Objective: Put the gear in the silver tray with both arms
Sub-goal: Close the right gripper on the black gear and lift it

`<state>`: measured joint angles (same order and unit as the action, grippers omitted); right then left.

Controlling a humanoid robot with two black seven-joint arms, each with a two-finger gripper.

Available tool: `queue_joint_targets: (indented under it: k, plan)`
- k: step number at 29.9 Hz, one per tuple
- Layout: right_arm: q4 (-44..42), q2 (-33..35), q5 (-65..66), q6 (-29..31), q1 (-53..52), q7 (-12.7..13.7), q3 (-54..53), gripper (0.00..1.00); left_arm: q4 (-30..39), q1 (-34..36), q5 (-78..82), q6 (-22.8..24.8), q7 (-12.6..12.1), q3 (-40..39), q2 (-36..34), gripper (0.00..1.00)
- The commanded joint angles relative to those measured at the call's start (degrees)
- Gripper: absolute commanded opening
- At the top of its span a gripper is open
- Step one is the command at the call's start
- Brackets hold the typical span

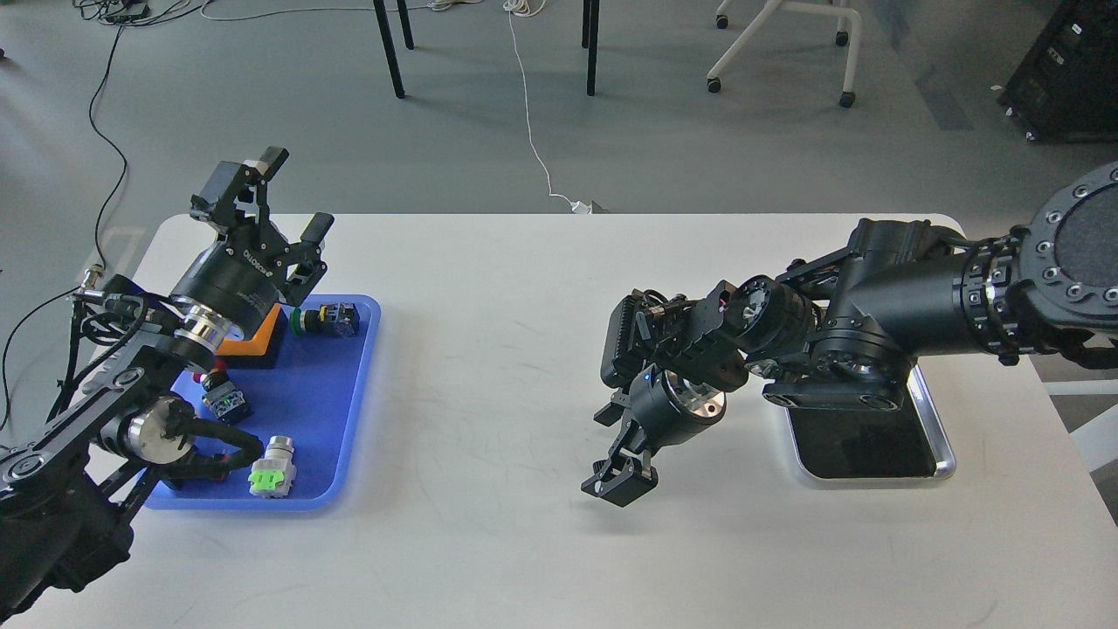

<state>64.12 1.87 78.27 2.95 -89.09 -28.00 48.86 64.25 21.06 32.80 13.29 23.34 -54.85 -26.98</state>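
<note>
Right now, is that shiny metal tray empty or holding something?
Cannot tell fully: the silver tray shows only bare dark bottom, but my right arm hides its far end.

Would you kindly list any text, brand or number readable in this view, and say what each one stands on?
"ROBOTIQ": white letters on the black body of the left gripper, small and tilted, only just readable.
The parts in the blue tray show no readable markings; any print is too small to tell.
The right gripper, silver tray and table show no text.
</note>
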Motion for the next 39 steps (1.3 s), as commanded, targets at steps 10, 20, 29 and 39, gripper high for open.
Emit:
queue_joint_targets:
  k: [10,20,29,39]
  plan:
    - [-2.3,-1.9,-0.1,-4.0,2.0,0.0,3.2,0.71,0.0,-0.1,0.1,0.1,0.0,0.1,0.4,0.98]
    - [-2.3,-1.9,-0.3,-4.3,2.9,0.0,4.3,0.65,0.0,-0.1,0.1,0.1,-0.1,0.2,1.1,0.98]
    - [-2.4,-1.9,-0.3,-4.9,2.9,0.0,4.3,0.44,0.0,-0.1,0.1,0.2,-0.1,0.2,1.1,0.98]
    - [-2.6,-1.9,-0.3,-4.8,2.9,0.0,4.4,0.17,0.0,-0.1,0.2,0.2,-0.1,0.4,1.1,0.98]
